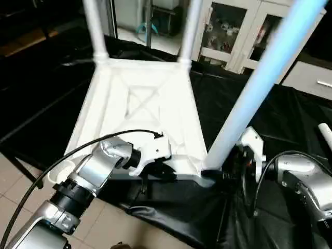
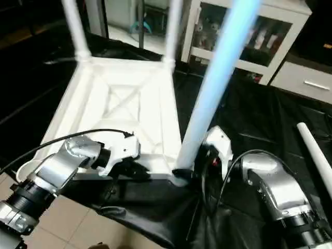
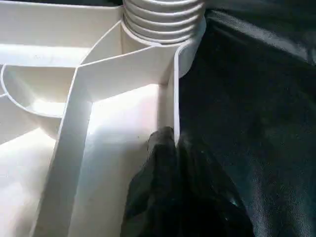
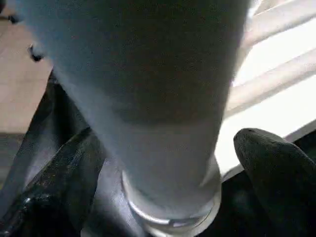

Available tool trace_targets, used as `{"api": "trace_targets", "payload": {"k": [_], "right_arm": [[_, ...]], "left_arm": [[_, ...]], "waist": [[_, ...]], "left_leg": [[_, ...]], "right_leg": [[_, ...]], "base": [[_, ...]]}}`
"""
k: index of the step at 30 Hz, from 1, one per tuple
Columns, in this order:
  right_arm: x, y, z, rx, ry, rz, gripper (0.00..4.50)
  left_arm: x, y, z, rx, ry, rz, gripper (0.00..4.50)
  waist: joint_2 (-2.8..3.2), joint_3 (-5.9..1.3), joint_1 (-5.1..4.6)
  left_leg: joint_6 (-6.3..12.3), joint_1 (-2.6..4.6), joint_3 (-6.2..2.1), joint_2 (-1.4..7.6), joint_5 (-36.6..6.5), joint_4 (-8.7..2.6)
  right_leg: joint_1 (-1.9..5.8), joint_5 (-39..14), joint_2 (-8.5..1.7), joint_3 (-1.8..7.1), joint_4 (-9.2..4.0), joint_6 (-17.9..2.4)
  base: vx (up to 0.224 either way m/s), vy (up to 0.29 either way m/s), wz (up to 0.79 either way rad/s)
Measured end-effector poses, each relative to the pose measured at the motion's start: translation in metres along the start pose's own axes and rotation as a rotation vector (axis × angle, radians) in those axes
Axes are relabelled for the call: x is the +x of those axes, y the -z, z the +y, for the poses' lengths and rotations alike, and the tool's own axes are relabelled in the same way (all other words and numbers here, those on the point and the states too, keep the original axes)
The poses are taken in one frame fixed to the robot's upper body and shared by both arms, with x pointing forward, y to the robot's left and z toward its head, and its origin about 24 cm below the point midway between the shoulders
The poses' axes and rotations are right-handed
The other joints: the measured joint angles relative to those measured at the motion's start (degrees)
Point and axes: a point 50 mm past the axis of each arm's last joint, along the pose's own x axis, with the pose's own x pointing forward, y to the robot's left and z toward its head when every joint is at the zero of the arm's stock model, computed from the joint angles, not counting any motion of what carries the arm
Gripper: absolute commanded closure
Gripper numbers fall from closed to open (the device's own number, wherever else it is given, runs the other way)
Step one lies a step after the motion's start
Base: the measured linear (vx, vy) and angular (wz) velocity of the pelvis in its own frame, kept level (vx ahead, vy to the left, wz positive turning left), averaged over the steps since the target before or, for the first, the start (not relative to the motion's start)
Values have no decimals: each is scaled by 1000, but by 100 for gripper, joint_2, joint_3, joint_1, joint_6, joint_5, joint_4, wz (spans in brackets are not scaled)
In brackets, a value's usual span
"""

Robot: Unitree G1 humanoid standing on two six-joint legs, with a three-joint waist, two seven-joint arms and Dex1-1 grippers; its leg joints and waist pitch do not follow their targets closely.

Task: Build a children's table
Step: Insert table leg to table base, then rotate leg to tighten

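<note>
The right gripper [image 4: 163, 163] is straddling the near leg [image 1: 249, 98] with fingers apart, seemingly turning it into the corner socket [image 1: 207, 174]. The left gripper [image 3: 173, 143] is pinching the tabletop [image 1: 140, 98] rim beside it, likely steadying it. The left wrist view alone shows exposed threads [image 3: 163, 19]; head views show two far legs standing.

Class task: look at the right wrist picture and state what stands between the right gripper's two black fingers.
The near leg stands between the fingers, its base in the tabletop's corner socket; the right wrist view shows it.
</note>
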Motion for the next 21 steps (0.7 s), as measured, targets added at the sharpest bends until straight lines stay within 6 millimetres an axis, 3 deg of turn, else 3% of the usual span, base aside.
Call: {"api": "trace_targets", "payload": {"k": [8,9,14,21], "right_arm": [[1,-3,-2,-34,-28,17,1],[1,-2,-2,-36,-29,18,30],[2,0,-3,-35,-28,19,49],[3,2,-3,-40,-35,29,123]], "left_arm": [[-2,0,0,4,-2,7,450],[-2,0,0,5,-2,7,450],[-2,0,0,7,-2,8,450],[-2,0,0,7,-2,8,450]], "waist": [[-1,-1,2],[-2,-1,1],[-2,-1,4],[-2,-1,4]], "left_leg": [[-9,1,-2,9,11,0],[-9,0,-2,10,11,0],[-4,-1,-1,10,14,1],[-3,-2,-1,10,14,3]], "right_leg": [[-9,-2,5,-6,23,2],[-10,-2,5,-6,23,2],[-12,-2,5,-6,24,2],[-13,-2,5,-6,28,2]], "base": [[0,0,0],[0,0,0],[0,0,0],[0,0,0]]}}
